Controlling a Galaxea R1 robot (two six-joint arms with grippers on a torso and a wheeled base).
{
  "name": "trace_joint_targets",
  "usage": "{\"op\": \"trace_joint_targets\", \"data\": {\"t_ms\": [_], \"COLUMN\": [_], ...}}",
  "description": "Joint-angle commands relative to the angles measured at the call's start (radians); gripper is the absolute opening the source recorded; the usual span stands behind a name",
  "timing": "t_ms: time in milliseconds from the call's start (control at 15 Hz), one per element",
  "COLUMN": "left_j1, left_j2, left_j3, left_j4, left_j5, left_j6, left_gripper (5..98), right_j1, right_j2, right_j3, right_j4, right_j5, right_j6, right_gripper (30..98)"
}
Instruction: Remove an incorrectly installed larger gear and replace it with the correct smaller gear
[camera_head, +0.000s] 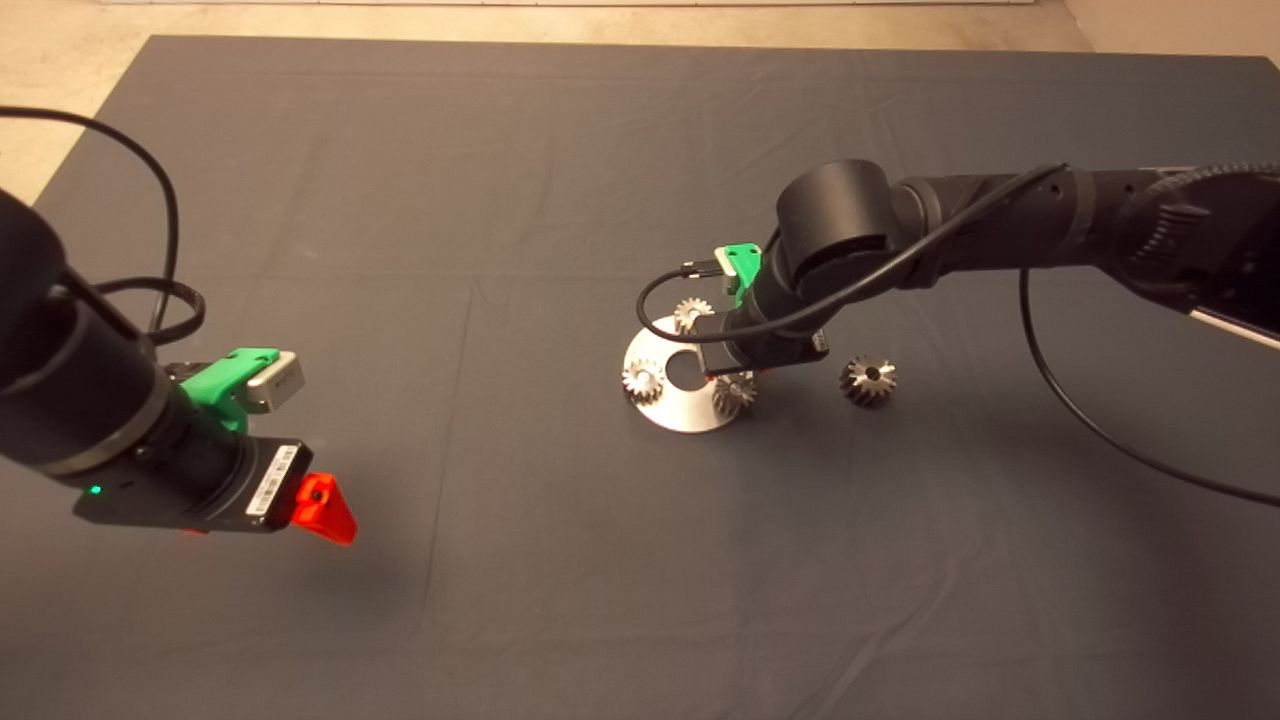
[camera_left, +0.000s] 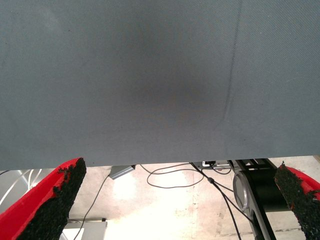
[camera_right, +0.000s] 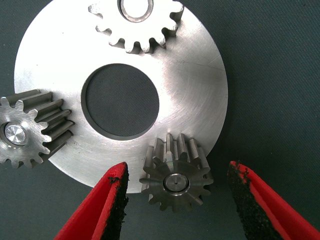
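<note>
1. Right gripper lowered over the near edge of a round steel plate, fingers spread apart on either side of the smaller gear, not touching it.
2. Smaller gear seated on a pin at the plate's rim, teeth overhanging the edge.
3. Two paler gears also mounted on the plate, spaced around its centre hole.
4. Larger gear lying on the dark mat just beside the plate, on the right arm's side, apart from it.
5. Left gripper parked low at the mat's left side, fingers wide apart, holding nothing; floor and cables seen beyond the mat edge in its wrist view.
</note>
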Motion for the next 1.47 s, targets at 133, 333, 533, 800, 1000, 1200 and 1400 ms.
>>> {"op": "trace_joint_targets", "data": {"t_ms": [133,333,533,800,1000,1200,1400], "left_j1": [-0.002,-0.002,-0.002,-0.002,-0.003,-0.009,-0.011], "left_j2": [-0.001,0.001,0.003,0.005,0.002,0.004,0.006], "left_j3": [-0.002,-0.002,-0.005,-0.012,-0.009,-0.005,-0.001], "left_j4": [0.010,0.010,0.008,0.008,0.005,0.004,0.002], "left_j5": [0.093,0.092,0.092,0.092,0.090,0.089,0.092], "left_j6": [0.002,0.002,0.002,0.003,0.002,-0.009,-0.022], "left_gripper": [98.2,98.2,98.2,98.2,98.2,98.2,98.2], "right_j1": [0.036,0.090,0.140,0.191,0.200,0.261,0.322], "right_j2": [-0.021,-0.050,-0.072,-0.087,-0.105,-0.144,-0.190], "right_j3": [0.026,0.073,0.126,0.162,0.210,0.302,0.384], "right_j4": [-0.027,-0.022,0.007,0.053,0.062,0.113,0.167], "right_j5": [-0.124,-0.124,-0.124,-0.124,-0.124,-0.124,-0.124], "right_j6": [0.006,0.013,0.043,0.056,0.076,0.134,0.180], "right_gripper": [58.3,62.9,67.3,70.5,72.7,72.7,72.7]}}
